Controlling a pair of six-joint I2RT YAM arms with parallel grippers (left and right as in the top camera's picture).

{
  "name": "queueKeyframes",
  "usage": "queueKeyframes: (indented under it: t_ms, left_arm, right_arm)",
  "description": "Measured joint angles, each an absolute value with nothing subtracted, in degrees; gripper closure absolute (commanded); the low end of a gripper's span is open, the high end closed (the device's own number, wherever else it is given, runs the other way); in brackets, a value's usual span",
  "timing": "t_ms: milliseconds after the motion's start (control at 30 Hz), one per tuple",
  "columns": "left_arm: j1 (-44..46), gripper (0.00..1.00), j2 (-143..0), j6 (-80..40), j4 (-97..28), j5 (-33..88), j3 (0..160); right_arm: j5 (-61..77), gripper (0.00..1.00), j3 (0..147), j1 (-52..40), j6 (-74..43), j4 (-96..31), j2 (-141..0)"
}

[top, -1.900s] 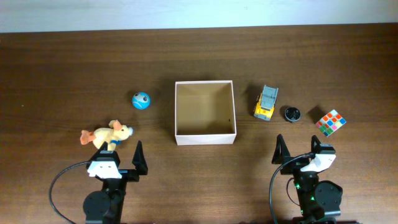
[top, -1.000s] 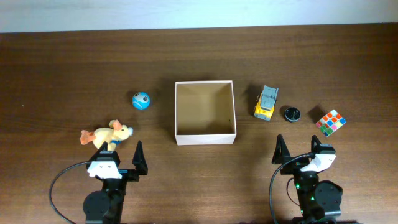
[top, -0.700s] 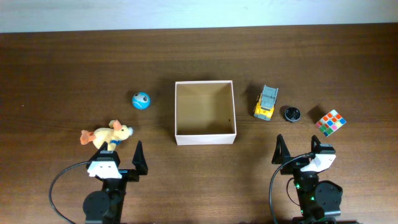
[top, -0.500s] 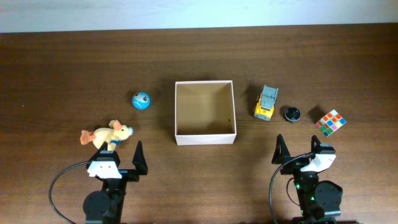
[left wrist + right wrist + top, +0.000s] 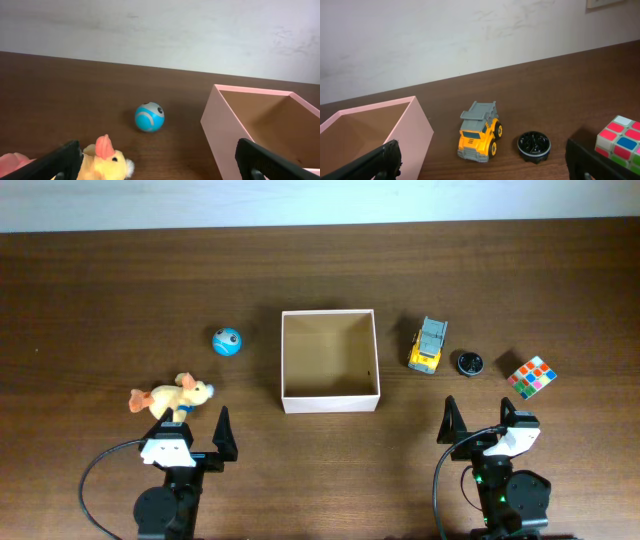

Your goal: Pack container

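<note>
The container (image 5: 330, 402), a square open box, white outside and tan inside, stands at the table's middle with nothing in it. Left of it lie a blue ball (image 5: 227, 341) and a yellow-orange plush animal (image 5: 170, 397). To its right are a yellow toy truck (image 5: 427, 345), a black round disc (image 5: 470, 363) and a colour cube (image 5: 531, 375). My left gripper (image 5: 192, 430) stands open at the front, just in front of the plush (image 5: 102, 160). My right gripper (image 5: 480, 422) is open too, short of the truck (image 5: 479, 134) and disc (image 5: 534, 146). Neither holds anything.
The left wrist view has the ball (image 5: 149, 117) ahead and the container's wall (image 5: 220, 135) to the right. In the right wrist view the container's wall (image 5: 412, 135) is at left and the cube (image 5: 622, 145) at far right. A pale wall runs behind the table.
</note>
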State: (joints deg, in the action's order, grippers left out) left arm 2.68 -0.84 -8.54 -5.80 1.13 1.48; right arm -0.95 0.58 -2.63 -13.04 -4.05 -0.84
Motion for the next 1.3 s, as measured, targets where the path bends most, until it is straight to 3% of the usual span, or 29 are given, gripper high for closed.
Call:
queueKeyframes:
  t_ms: [1300]
  left_arm:
    - [2.68, 0.01, -0.84, -8.54, -5.8, 1.13, 1.48]
  right_arm:
    - [-0.51, 0.01, 1.43, -2.63, -13.04, -5.78, -0.84]
